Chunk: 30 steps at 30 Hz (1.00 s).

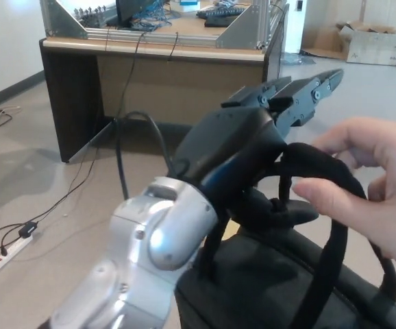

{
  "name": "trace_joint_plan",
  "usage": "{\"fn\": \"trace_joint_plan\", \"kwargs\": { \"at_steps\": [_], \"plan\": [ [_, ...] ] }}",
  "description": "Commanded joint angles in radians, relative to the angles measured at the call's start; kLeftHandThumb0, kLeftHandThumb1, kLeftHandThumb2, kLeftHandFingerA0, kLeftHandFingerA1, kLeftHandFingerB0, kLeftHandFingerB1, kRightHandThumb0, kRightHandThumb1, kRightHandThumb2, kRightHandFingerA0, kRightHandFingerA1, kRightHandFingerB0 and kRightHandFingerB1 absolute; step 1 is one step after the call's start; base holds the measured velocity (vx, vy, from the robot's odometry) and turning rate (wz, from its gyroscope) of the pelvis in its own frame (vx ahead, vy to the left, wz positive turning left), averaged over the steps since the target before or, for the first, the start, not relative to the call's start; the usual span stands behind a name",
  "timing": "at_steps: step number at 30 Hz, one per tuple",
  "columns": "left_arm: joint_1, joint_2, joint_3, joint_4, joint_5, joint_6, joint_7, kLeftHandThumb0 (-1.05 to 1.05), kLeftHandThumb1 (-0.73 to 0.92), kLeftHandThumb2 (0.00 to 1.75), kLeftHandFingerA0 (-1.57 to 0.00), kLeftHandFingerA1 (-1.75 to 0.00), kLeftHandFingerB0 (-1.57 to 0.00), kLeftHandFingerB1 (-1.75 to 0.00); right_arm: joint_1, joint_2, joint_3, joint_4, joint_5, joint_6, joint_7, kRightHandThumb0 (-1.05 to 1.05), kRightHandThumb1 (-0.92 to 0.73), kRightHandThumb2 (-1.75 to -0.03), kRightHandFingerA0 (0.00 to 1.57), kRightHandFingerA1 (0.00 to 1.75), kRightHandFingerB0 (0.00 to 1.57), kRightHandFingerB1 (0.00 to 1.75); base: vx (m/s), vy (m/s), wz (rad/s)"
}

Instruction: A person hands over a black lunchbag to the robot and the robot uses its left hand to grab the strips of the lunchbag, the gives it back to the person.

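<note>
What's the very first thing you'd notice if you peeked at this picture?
The robot's big silver and black left arm, stretching up the middle. Its left hand reaches into the black strap of a black lunchbag at the bottom, while a person's hand holds that strap from the right.

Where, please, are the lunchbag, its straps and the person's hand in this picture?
lunchbag (pixel 266 281), head view, on its dark fabric top.
straps (pixel 325 168), head view, on the top of the black loop.
person's hand (pixel 369 199), head view, on the palm side gripping the loop.

Lunchbag (pixel 273 281) cut off by the bottom edge
</note>
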Motion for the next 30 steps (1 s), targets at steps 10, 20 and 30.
{"fn": "trace_joint_plan", "kwargs": {
  "at_steps": [10, 20, 30],
  "plan": [
    [-0.081, -0.237, 0.087, 0.465, 0.0, -0.48, 0.628, -0.27, 0.64, 0.55, -0.79, -1.75, -0.63, -1.75, -0.007, 0.001, -0.007, -0.006, 0.01, 0.0, 0.002, -0.5, -0.65, -0.59, 0.55, 0.45, 0.47, 0.4, 0.0, 0.0, 0.0],
    [-0.055, -0.239, 0.119, 0.444, 0.009, -0.549, 0.663, -0.22, 0.63, 0.55, -0.8, -1.75, -0.58, -1.75, 0.006, 0.005, -0.016, 0.005, 0.029, -0.008, 0.028, -0.48, -0.5, -0.91, 0.52, 0.61, 0.35, 0.52, 0.0, 0.0, 0.0],
    [-0.047, -0.227, 0.181, 0.433, 0.004, -0.591, 0.704, -0.23, 0.63, 0.56, -0.85, -1.75, -0.62, -1.72, 0.01, 0.006, -0.009, 0.016, 0.016, -0.014, 0.016, -0.49, -0.64, -0.58, 0.58, 0.46, 0.52, 0.42, 0.0, 0.0, 0.0]
  ]
}}
